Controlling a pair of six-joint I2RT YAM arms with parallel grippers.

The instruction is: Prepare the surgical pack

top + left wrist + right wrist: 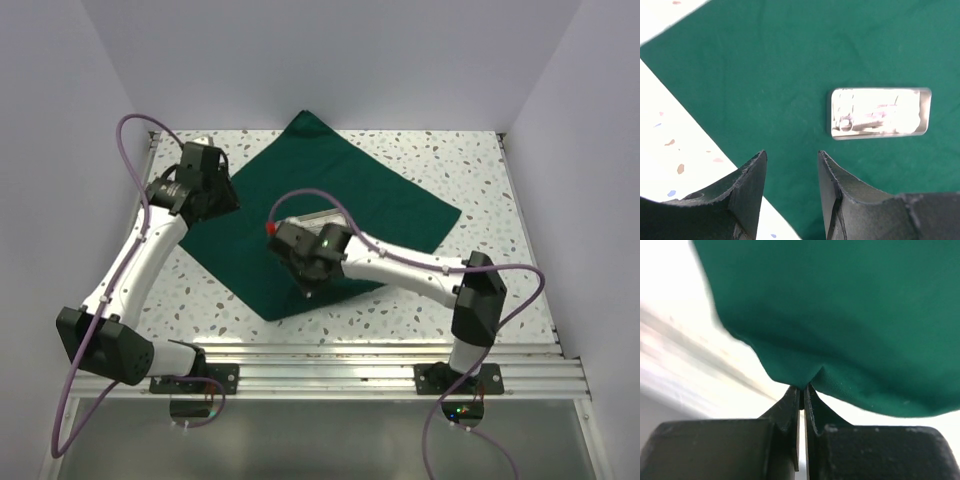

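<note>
Right hand [802,388] clenched on the near edge of the green drape [850,310], a fold raised off the speckled bench [470,150]; left hand [790,156] hangs released over the cloth's left border, the shiny metal tray [879,112] lying on the drape just ahead.

From above, the right arm [400,262] hides most of the metal tray [320,217]; only its far rim shows. Glare washes out its contents in the left wrist view, whose edges crop the drape [765,60].

Overhead, two wrist close-ups; common drape [345,180]
</note>
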